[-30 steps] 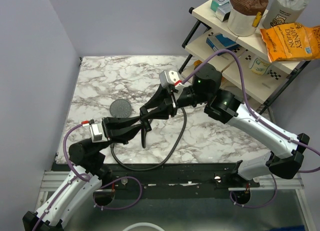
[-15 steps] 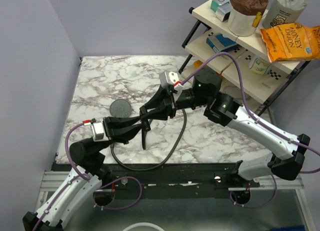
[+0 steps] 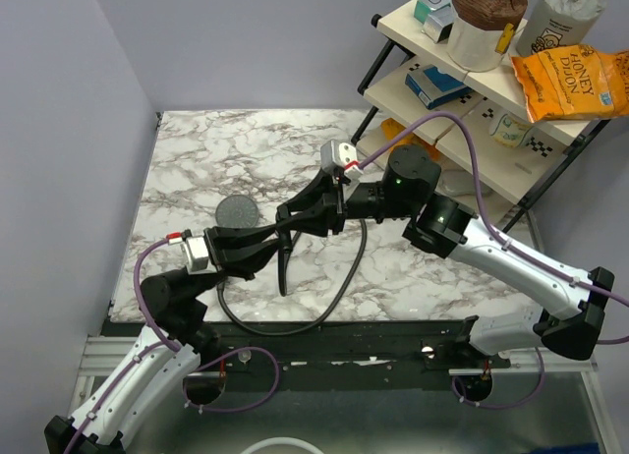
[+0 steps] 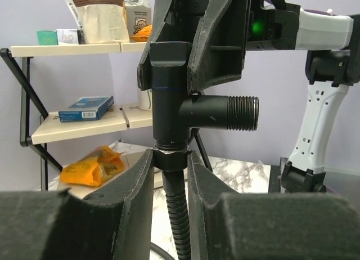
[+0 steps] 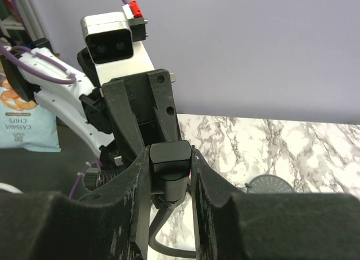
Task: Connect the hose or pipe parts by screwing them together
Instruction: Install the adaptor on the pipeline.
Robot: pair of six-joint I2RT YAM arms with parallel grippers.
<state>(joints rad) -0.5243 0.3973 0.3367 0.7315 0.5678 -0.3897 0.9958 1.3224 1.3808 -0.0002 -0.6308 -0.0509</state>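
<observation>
A black T-shaped fitting (image 4: 169, 85) with a threaded side stub (image 4: 239, 112) hangs above the marble table (image 3: 197, 159), between my two grippers. My right gripper (image 5: 170, 158) is shut on its top block (image 5: 170, 158). My left gripper (image 4: 170, 158) is shut on the hose's end nut (image 4: 170, 158), right under the fitting. From there the black ribbed hose (image 4: 179, 220) drops and loops over the table (image 3: 344, 277). In the top view the left gripper (image 3: 275, 243) and right gripper (image 3: 290, 218) meet tip to tip. The shower head's round grey face (image 3: 238, 213) lies flat behind them (image 5: 271, 184).
A black-framed shelf rack (image 3: 472, 90) stands at the table's right back corner, holding an orange snack bag (image 3: 570, 81), boxes and cups. Purple walls close the left and back. Purple cables (image 3: 472, 149) arch over the right arm. The table's front edge (image 3: 324, 326) lies just below the hose loop.
The right arm's wrist and elbow have shifted slightly to the right, and the left wrist a little up and right. Both grips have stayed the same.
</observation>
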